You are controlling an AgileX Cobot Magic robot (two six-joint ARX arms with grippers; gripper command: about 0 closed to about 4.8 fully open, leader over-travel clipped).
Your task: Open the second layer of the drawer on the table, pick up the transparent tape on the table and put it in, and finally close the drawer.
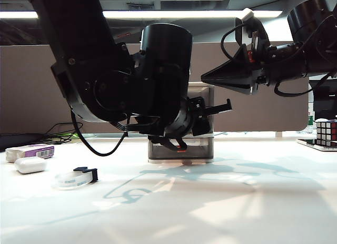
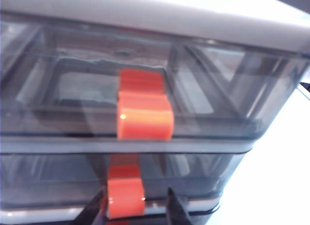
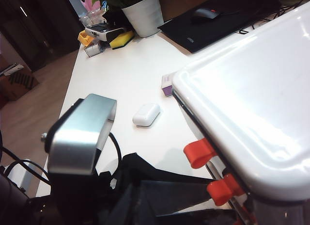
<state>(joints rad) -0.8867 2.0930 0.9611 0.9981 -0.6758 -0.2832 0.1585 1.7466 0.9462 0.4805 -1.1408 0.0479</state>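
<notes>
Left gripper [image 2: 133,210] low at front of drawer cabinet [image 1: 181,149], mid table [image 1: 210,202]; its dark fingers [image 2: 177,208] sit either side of red tab [image 2: 125,195] below another drawer's tab [image 2: 144,119]; whether they pinch it, cannot tell; which layer, hard to say, arm blocks cabinet front. Right gripper [image 1: 216,77] hangs high, right of cabinet top, well clear; jaws shut. Clear tape [image 1: 78,176] lies on table, left of cabinet, untouched; white oval case [image 1: 30,165] and purple-and-white box [image 1: 30,151] farther left; cube puzzle [image 1: 326,132] far right.
</notes>
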